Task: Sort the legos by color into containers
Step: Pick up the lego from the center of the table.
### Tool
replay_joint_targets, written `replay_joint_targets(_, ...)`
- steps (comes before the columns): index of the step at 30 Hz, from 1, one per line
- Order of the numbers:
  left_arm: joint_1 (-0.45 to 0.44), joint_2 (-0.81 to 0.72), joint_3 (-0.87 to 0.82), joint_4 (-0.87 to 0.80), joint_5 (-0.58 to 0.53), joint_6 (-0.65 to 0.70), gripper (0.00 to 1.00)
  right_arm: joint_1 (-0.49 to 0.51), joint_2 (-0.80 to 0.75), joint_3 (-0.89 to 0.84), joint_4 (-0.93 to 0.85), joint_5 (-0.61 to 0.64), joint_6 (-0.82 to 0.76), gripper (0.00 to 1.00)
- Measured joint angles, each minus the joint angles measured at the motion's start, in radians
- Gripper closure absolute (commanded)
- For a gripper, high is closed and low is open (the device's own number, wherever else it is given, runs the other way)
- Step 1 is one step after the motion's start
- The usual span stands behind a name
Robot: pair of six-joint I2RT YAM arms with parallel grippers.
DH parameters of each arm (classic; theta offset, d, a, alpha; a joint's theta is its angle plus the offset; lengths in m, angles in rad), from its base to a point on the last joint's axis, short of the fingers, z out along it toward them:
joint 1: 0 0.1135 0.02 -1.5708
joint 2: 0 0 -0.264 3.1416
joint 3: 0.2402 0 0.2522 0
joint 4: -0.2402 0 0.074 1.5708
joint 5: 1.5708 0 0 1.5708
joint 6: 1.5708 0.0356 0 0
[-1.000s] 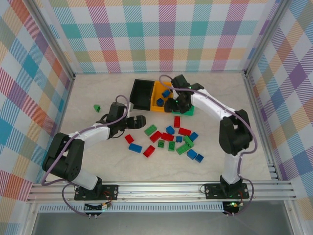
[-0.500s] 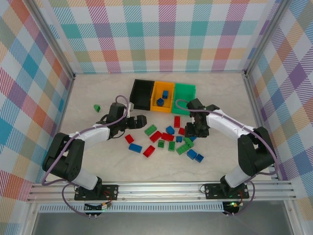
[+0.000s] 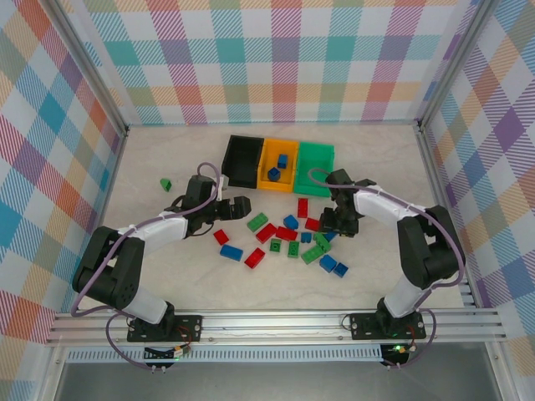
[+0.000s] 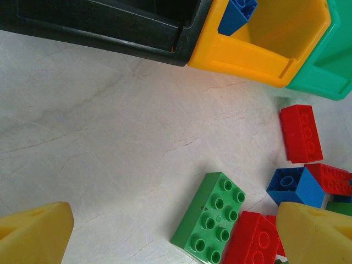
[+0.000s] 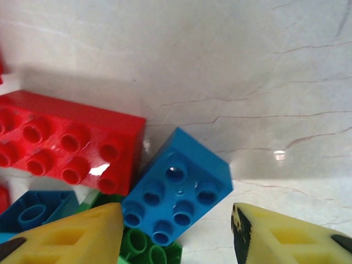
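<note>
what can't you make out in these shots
- Left wrist view: black bin interior, cut off by the top edge.
- Right wrist view: green brick, mostly under the blue brick and cut by the bottom edge.
- Top view: lone green brick, too small to count studs.

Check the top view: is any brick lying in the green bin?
No, the green bin has a bare floor; the two blue bricks lie in the orange bin beside it.
</note>
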Motion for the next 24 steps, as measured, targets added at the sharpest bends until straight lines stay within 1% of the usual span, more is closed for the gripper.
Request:
replay_joint_targets(5, 0.0, -0.008, 0.0, 0.0, 0.0, 0.0, 0.05, -0.016, -0.014, -0.028, 0.034, -0.018, 0.027, 0.44)
replay_joint_targets(9, 0.0, -0.01, 0.0, 0.0, 0.0, -0.001, 0.05, -0.019, 0.001, -0.03, 0.077, -0.056, 0.051, 0.44)
replay_joint_targets(13, 0.001, -0.01, 0.0, 0.0, 0.0, -0.003, 0.05, -0.023, 0.027, -0.029, 0.105, -0.097, 0.066, 0.46)
replay_joint_targets(14, 0.002, -0.01, 0.0, 0.0, 0.0, -0.003, 0.05, -0.023, 0.029, -0.029, 0.109, -0.105, 0.068, 0.48)
replay_joint_targets(17, 0.002, -0.01, 0.0, 0.0, 0.0, -0.003, 0.05, -0.023, 0.028, -0.029, 0.121, -0.119, 0.069, 0.62)
replay_joint_targets(19, 0.002, -0.01, 0.0, 0.0, 0.0, -0.003, 0.05, -0.023, 0.025, -0.029, 0.129, -0.122, 0.066, 0.69)
replay_joint_targets(24, 0.005, -0.016, 0.0, -0.002, 0.0, -0.003, 0.05, -0.018, 0.004, -0.03, 0.119, -0.076, 0.064, 0.75)
